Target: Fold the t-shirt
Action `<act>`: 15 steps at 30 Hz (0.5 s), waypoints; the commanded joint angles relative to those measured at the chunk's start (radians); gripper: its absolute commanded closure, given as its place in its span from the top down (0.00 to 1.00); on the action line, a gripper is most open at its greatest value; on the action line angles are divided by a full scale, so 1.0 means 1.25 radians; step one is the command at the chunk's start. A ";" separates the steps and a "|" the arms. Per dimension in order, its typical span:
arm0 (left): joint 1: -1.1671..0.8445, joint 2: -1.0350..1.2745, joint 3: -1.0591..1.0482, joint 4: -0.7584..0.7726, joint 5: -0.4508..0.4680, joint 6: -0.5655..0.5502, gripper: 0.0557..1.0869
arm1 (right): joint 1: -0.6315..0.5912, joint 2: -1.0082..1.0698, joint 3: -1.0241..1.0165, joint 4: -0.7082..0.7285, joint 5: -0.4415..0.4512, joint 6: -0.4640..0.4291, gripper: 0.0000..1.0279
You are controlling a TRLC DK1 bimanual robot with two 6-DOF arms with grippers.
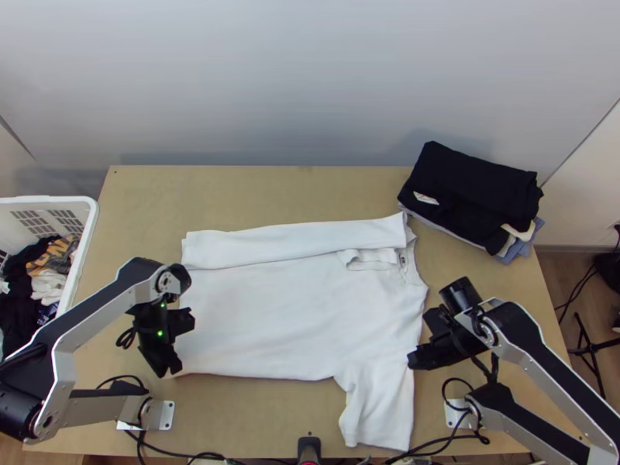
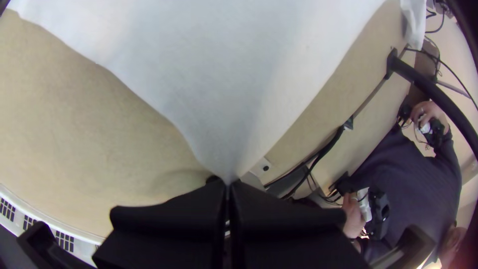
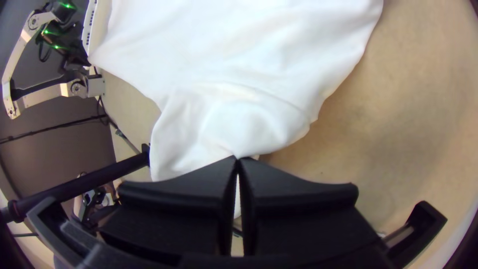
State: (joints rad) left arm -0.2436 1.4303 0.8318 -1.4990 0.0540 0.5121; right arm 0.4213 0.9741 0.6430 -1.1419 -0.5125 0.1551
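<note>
white t-shirt (image 1: 287, 318) mid tabletop (image 1: 256, 190), mostly spread. clock = top view, tabletop center as dial center. strip along its 12 o'clock side folded inward, long flap from about 11 to 1. collar (image 1: 404, 263) at 2 o'clock, a small folded bit of cloth just beside it. one short sleeve (image 1: 378, 411) sticks out toward 5 o'clock, lying flat-ish.

left gripper (image 1: 173, 370) at 8 o'clock, fingers clenched on the shirt's corner there; left wrist view has the cloth drawn to a point between them. right gripper (image 1: 413, 360) at 4 o'clock, fingers pinched together on the shirt's edge by that short sleeve, cloth gathered at the tips in right wrist view.

rest: stack of folded clothes (image 1: 473, 182) at 2 o'clock, black piece on top, blue and lighter ones under it. white basket (image 1: 87, 232) at 9 to 10 o'clock, beside the tabletop, mixed clothes (image 1: 23, 294) bunched inside. black cables (image 1: 182, 455) along the 6 o'clock edge.
</note>
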 commanded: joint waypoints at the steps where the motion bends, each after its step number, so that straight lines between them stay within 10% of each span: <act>1: 0.027 -0.032 0.013 -0.010 -0.008 0.009 0.04 | -0.040 -0.009 0.065 -0.034 0.000 -0.022 0.03; 15: 0.153 -0.055 0.100 0.001 0.014 0.047 0.04 | -0.089 0.000 0.164 -0.061 0.000 -0.069 0.03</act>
State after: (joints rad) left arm -0.1345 1.3800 0.9211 -1.4967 0.0669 0.5346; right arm 0.3492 0.9707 0.8024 -1.2068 -0.5129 0.0956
